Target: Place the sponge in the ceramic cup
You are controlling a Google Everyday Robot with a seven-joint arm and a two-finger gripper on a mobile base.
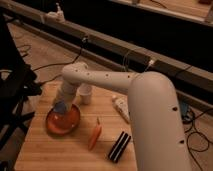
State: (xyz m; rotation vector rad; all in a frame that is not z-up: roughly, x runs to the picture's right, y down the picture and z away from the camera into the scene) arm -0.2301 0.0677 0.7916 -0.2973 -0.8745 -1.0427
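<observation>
My gripper (61, 104) points down over the far left part of the orange plate (65, 125). The blue sponge (60, 107) sits between its fingers, well above the plate's surface. The white ceramic cup (86, 94) stands upright on the wooden table, right behind the plate and just right of the gripper. My white arm reaches in from the lower right and hides part of the table.
An orange carrot (94, 135) lies right of the plate. A black ribbed block (119, 146) lies near the front. A white bottle (121, 108) lies by the arm. A black chair stands at the table's left edge (31, 131), and cables run across the floor behind.
</observation>
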